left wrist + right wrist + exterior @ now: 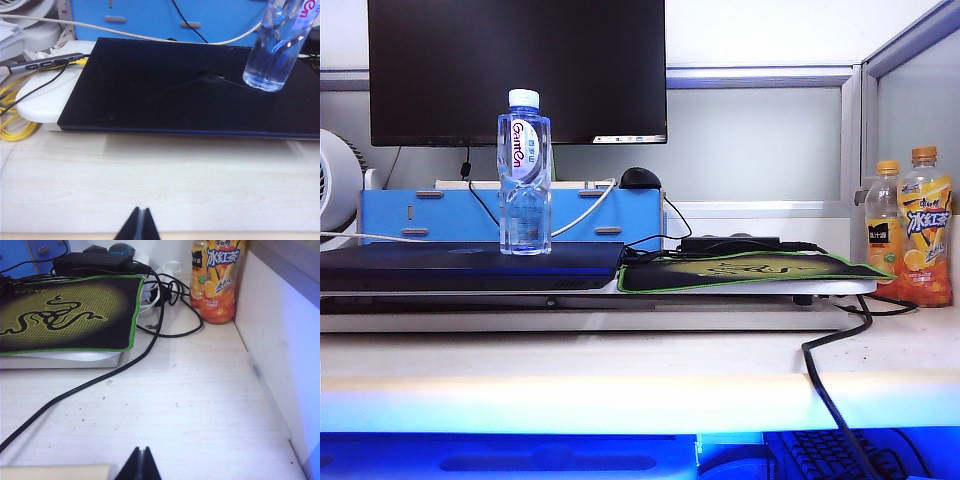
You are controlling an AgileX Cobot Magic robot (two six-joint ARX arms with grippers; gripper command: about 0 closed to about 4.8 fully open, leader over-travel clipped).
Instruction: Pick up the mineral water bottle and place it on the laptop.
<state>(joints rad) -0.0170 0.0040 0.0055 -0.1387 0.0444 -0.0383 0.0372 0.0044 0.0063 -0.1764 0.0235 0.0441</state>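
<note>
The mineral water bottle (524, 172) stands upright on the closed dark laptop (440, 268), near the laptop's right part; its base shows in the left wrist view as the bottle (272, 50) on the laptop lid (160, 90). My left gripper (140, 212) is shut and holds nothing, low over the pale desk in front of the laptop, well apart from the bottle. My right gripper (140, 451) is shut too and empty, over bare desk short of the mouse pad. Neither arm shows in the exterior view.
A green-edged black mouse pad (740, 270) lies right of the laptop, with a black cable (100, 377) trailing across the desk. Two orange-capped juice bottles (925, 228) stand by the right partition wall (280, 330). A black monitor (517, 70) and a blue stand (510, 215) are behind. Yellow cable (12, 107) lies beside the laptop.
</note>
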